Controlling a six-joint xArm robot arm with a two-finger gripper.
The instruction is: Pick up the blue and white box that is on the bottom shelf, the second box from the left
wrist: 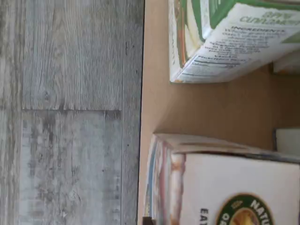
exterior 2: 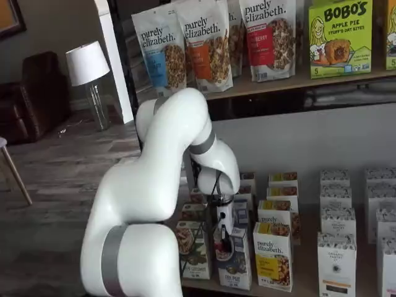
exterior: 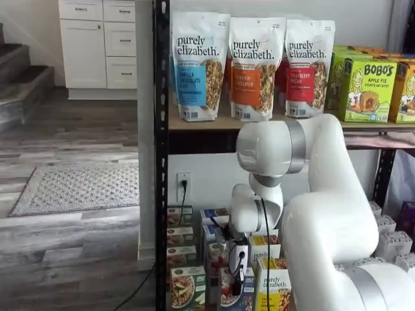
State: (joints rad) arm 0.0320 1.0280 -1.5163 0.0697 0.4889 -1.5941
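Watching the gripper (exterior 2: 223,238) low at the front of the bottom shelf (exterior 2: 309,286), you see it right over the blue and white box (exterior 2: 235,263), which stands between the green carton (exterior 2: 193,250) and the yellow-and-white carton (exterior 2: 273,255). Whether the black fingers are clamped on it or merely straddling it, I cannot tell. Your risks: a shallow pinch near the top edge letting the box slip on lifting, and either close neighbour getting nudged or tipped as it comes out.
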